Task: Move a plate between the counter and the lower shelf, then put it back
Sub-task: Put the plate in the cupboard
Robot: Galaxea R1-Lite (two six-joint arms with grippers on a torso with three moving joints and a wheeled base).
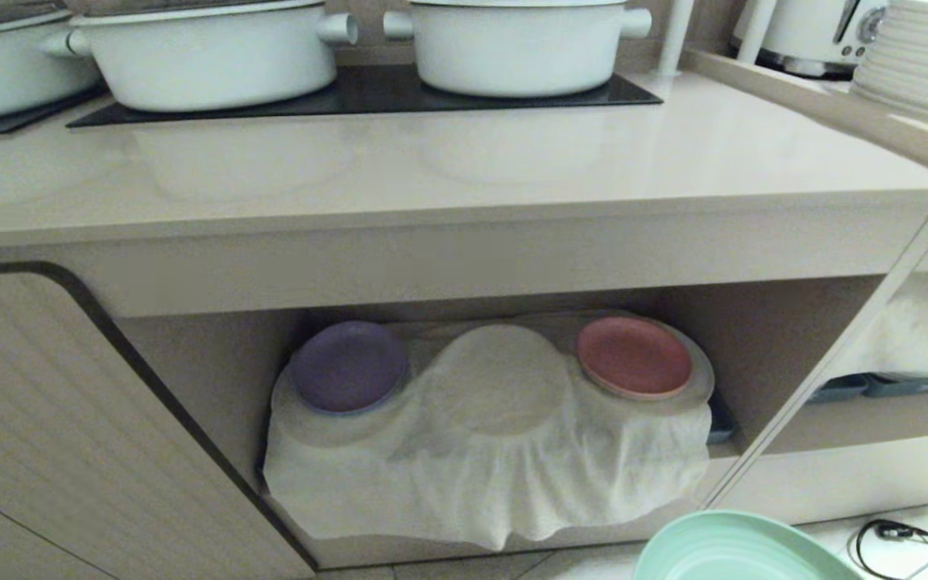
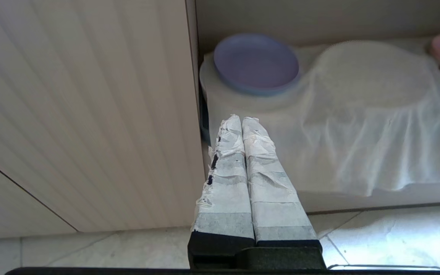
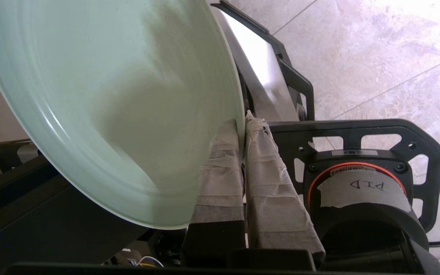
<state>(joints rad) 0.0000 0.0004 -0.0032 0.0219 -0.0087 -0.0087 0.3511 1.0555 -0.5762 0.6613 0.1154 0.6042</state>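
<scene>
The mint-green plate (image 1: 734, 552) shows at the bottom edge of the head view, low in front of the lower shelf (image 1: 214, 379). In the right wrist view my right gripper (image 3: 242, 124) is shut on the plate (image 3: 101, 95), pinching its rim between the taped fingers. The counter (image 1: 464, 169) runs above the shelf. A white cloth (image 1: 496, 467) drapes over the shelf's front. My left gripper (image 2: 241, 119) is shut on nothing, hanging low beside the ribbed cabinet door (image 2: 78, 114).
A purple plate (image 1: 349, 365) and a pink plate (image 1: 633, 356) rest on the cloth-covered mounds in the shelf, with a bare mound (image 1: 504, 379) between them. Two white pots (image 1: 206, 52) (image 1: 516, 40) stand on the black cooktop (image 1: 367, 93). Stacked white plates (image 1: 927, 56) sit far right. Cables (image 1: 907, 544) lie on the floor.
</scene>
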